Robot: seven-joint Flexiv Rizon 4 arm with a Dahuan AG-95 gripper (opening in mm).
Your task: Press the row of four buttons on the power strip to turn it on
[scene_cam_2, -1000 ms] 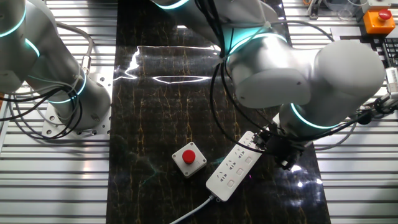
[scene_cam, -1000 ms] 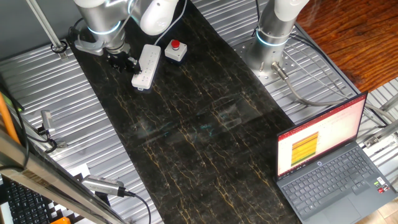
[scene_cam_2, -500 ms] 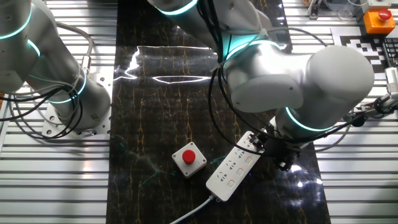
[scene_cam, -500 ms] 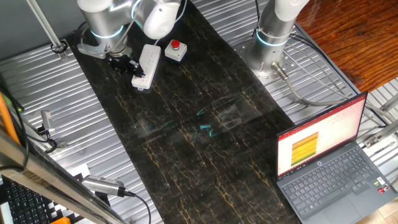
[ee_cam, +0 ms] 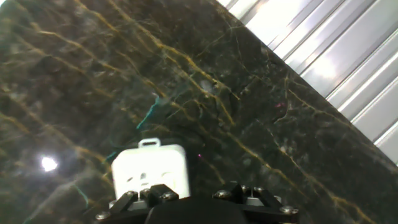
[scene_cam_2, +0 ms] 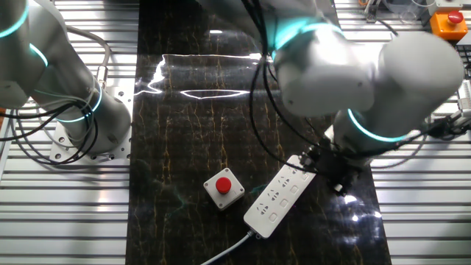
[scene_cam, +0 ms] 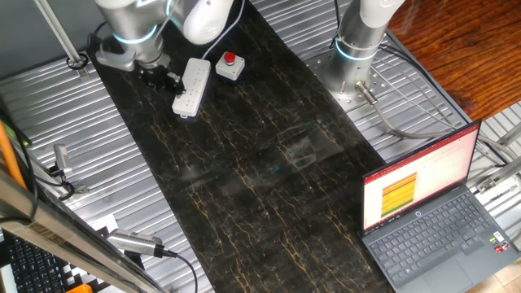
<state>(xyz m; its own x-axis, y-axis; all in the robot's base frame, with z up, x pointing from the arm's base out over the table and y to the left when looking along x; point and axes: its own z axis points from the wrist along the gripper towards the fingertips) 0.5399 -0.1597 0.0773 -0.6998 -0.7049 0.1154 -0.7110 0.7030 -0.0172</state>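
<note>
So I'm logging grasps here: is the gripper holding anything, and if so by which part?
Nothing looks held. The gripper is low at one end of the power strip, which lies flat on the table. Whether it touches the strip cannot be told.

On the dark veined stone tabletop (scene_cam: 269, 155), the long white plastic power strip (scene_cam: 190, 86) lies at ten o'clock in one fixed view, the small square button box (scene_cam: 229, 67) just beside it at two o'clock, the open laptop (scene_cam: 431, 207) far off at four o'clock.
</note>
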